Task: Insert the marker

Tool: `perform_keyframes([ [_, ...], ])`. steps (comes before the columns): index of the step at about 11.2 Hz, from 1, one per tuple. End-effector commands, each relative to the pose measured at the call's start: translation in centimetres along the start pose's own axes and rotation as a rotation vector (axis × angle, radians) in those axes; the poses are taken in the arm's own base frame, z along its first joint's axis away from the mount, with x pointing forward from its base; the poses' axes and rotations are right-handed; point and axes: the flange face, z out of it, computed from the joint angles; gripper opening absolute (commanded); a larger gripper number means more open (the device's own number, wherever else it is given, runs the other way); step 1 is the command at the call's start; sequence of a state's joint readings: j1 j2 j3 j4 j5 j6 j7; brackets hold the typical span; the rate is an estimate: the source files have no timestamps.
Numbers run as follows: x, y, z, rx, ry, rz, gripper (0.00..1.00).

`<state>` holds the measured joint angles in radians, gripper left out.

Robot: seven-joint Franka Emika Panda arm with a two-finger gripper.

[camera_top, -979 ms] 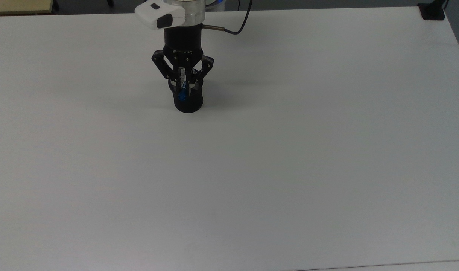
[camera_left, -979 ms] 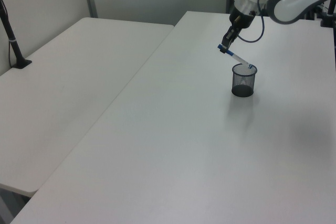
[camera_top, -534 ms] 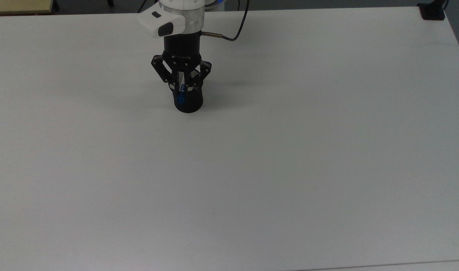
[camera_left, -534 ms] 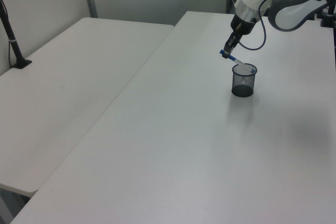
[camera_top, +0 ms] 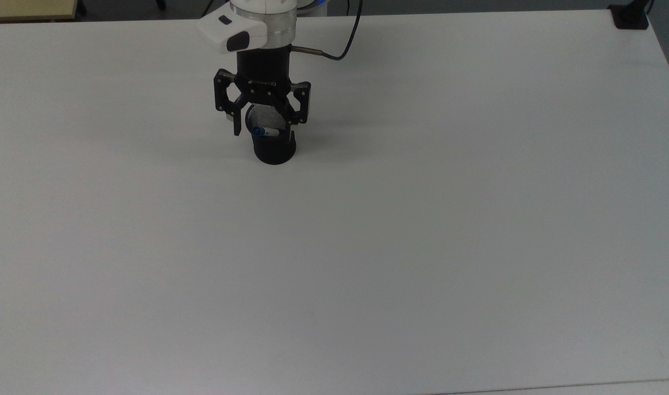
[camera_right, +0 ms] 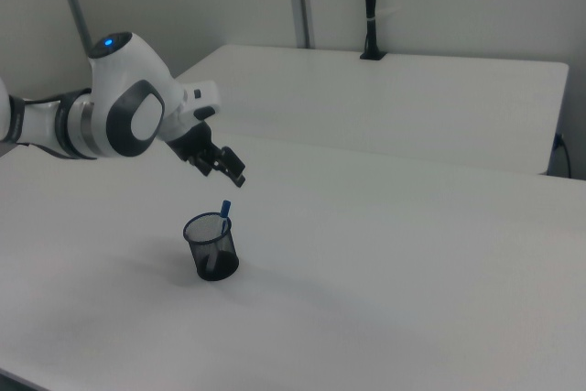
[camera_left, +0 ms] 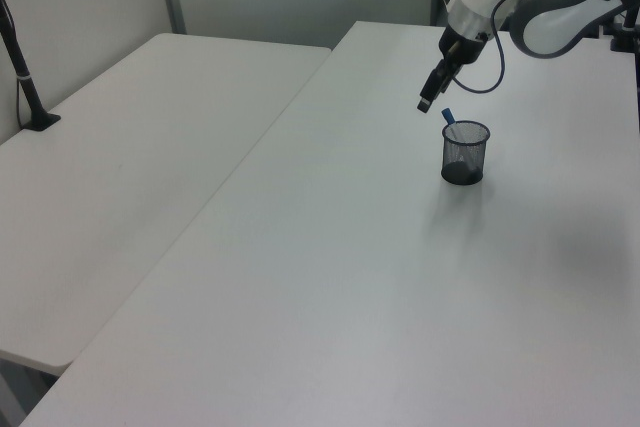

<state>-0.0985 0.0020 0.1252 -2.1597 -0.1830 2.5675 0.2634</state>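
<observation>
Black mesh cup [camera_left: 465,152] holds the marker [camera_right: 224,210] against its rim; pincer [camera_top: 262,129] released above.

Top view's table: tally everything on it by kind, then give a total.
Markers: 1, the marker, standing inside the cup
Mesh cups: 1, the black mesh cup on the table
Total: 2
The open hand hangs above the cup, uncounted.
</observation>
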Motion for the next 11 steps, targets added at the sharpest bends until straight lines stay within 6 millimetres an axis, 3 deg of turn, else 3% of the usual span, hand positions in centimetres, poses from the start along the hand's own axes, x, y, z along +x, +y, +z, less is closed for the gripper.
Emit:
perform_keyframes([
  [1, 2.6, -1.8, -4.0, -0.032, -0.079, 0.006, 1.0],
  [5, 3.8, -6.0, -9.8, -0.045, -0.226, -0.047, 1.0],
  [8, 4.5, -4.3, -13.7, -0.029, -0.363, -0.13, 1.0],
  [11, 4.5, -1.1, -15.5, 0.05, -0.439, -0.227, 1.0],
])
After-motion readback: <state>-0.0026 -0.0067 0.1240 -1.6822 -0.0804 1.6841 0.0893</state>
